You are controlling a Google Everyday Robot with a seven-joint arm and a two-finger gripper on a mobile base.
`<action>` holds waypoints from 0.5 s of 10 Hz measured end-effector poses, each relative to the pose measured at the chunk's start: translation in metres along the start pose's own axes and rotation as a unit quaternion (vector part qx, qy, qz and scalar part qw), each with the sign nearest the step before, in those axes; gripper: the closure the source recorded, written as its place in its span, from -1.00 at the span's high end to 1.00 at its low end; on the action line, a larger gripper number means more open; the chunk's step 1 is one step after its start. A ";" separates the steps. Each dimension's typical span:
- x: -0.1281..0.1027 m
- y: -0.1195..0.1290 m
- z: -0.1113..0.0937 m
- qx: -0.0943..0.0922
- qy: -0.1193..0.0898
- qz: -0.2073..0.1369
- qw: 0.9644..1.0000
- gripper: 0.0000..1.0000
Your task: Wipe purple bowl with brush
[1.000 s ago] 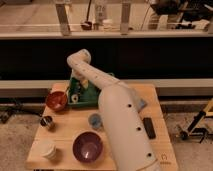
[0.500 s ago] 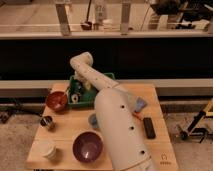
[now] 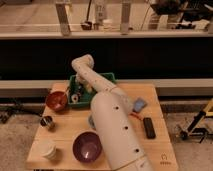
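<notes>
One gripper [image 3: 80,93] sits inside the green bin [image 3: 107,77]; open or clamped, we cannot tell. The purple bowl [image 3: 87,146] lies well apart from the jaws, nearer the camera. We should seat the brush, unseen here, firmly before crossing.

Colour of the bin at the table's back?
Green bin, camera view; gripper hangs over it.

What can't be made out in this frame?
- The brush: camera view, too small and blurred to pick out among the green bin's contents.
- The hand: camera view, at the green bin's left part; anything it holds is blurred.
- The table's middle: camera view, hidden behind the arm, next to the purple bowl.
</notes>
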 end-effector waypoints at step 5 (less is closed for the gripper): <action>-0.004 0.008 -0.002 -0.003 -0.035 -0.005 0.999 -0.93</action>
